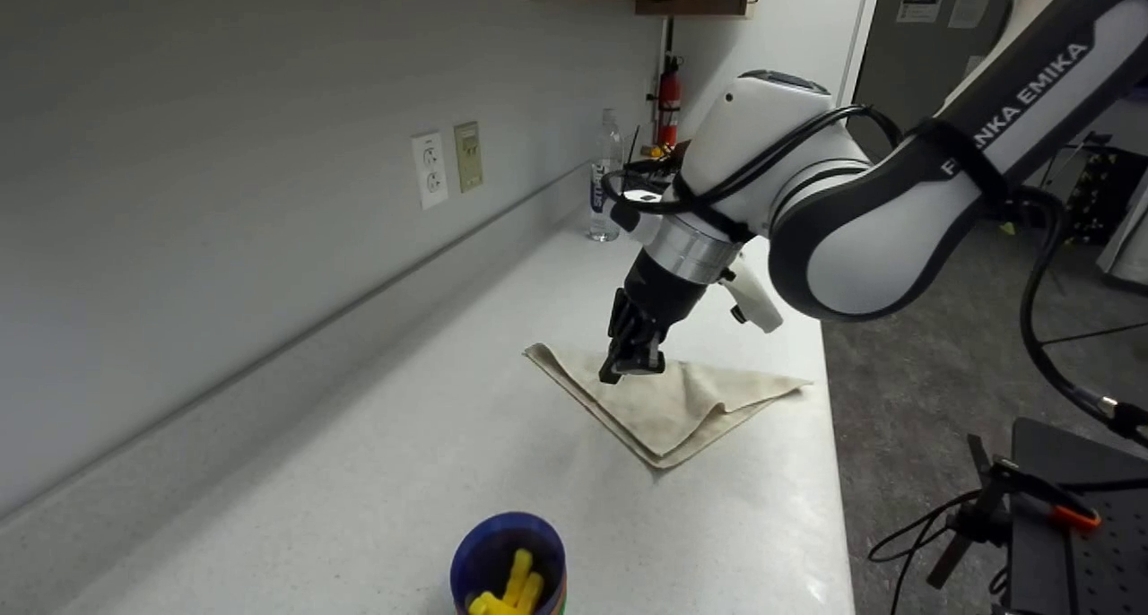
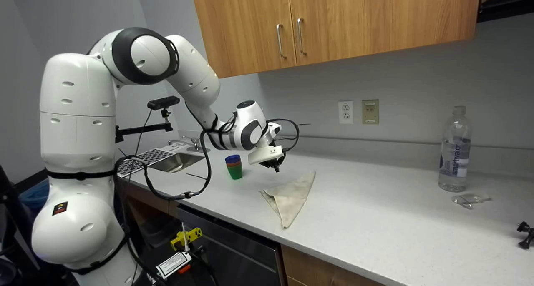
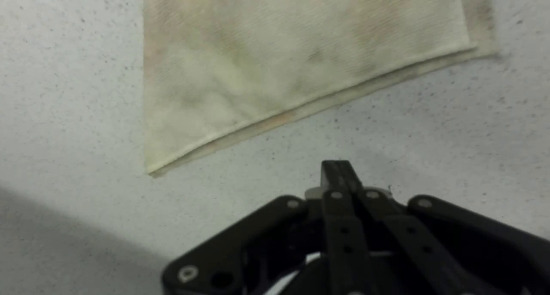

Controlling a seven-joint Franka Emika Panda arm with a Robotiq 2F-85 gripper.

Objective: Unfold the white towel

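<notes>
The wrist view is dim and soft, the end effector [image 3: 341,170] near-black, the surface [image 3: 240,200] darkening into blurred shadow [image 3: 64,247] at its lower left; both exterior views are brighter, sharper.

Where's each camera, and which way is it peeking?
An exterior view: high up, looking along the counter; part of the arm shows.
An exterior view: at the counter's front side, facing the cabinets; most of the arm shows.
Wrist view: on the arm's end, looking down at the folded towel; of the arm, only the hand shows.
Both exterior views share the towel and bottle.
</notes>
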